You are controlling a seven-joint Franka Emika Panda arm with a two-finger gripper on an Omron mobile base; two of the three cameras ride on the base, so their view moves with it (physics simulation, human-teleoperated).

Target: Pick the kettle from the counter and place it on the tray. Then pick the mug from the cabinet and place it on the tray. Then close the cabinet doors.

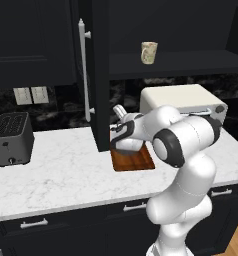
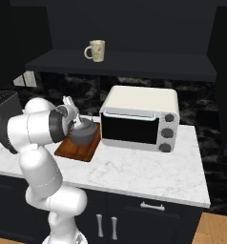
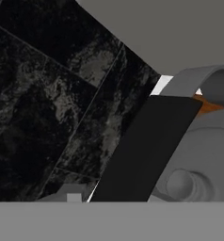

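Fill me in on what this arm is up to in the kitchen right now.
The white arm has its tool down at the dark grey kettle, which sits on the wooden tray on the marble counter, next to a toaster oven. Whether the tool is gripping the kettle or letting go is hard to tell. The cream mug stands on the shelf of the open upper cabinet, and its door is open. A toaster stands further left.
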